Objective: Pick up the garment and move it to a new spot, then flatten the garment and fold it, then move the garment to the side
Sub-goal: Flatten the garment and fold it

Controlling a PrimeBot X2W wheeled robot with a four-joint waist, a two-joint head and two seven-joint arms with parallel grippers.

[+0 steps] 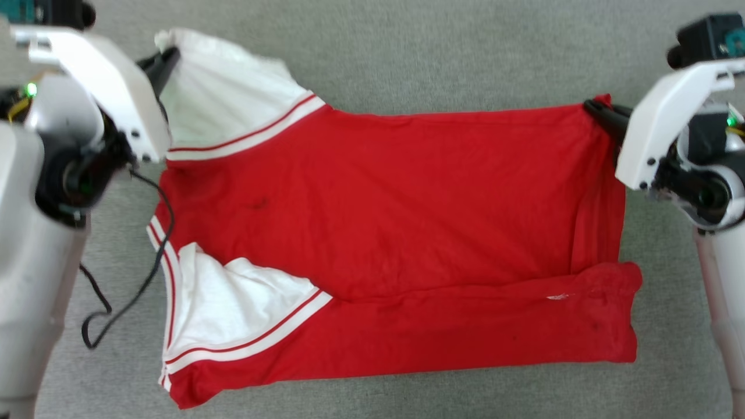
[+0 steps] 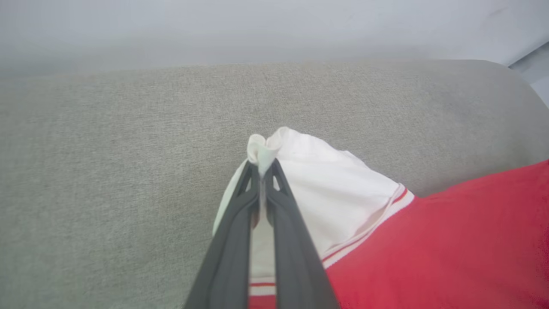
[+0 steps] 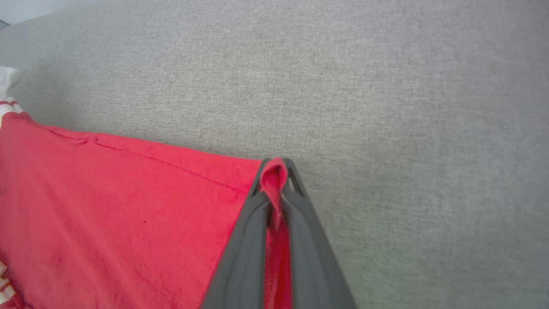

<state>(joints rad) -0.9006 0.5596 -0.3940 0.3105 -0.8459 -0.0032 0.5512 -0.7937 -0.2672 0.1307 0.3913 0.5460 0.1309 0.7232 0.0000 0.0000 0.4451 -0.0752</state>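
**Head view.** The garment (image 1: 396,198) lay spread across a grey fabric surface (image 1: 407,52), sleeves toward the robot's left and hem toward its right. Its far edge ran nearly straight between the two grippers. The left gripper (image 1: 170,56) met the tip of the far sleeve (image 1: 227,93), which was white and bordered by thin red-and-white stripes. The right gripper (image 1: 591,106) met the far hem corner. The near sleeve (image 1: 233,308) rested crumpled on the red body. A long crease crossed the near part of the red cloth, with a flat red band lying below it. A small white mark showed on that band near the hem. A black cable (image 1: 154,262) hung from the left arm beside the garment's left edge.

**Left wrist view.** The left gripper (image 2: 262,169) had its fingers pressed together, with a bunched fold of white sleeve cloth pinched between the tips and poking out past them. The garment (image 2: 429,240) trailed away to the lower right over the surface (image 2: 107,171).

**Right wrist view.** The right gripper (image 3: 276,171) was likewise clamped, with a narrow fold of red cloth squeezed between its fingers. The garment (image 3: 107,206) stretched away to the left.
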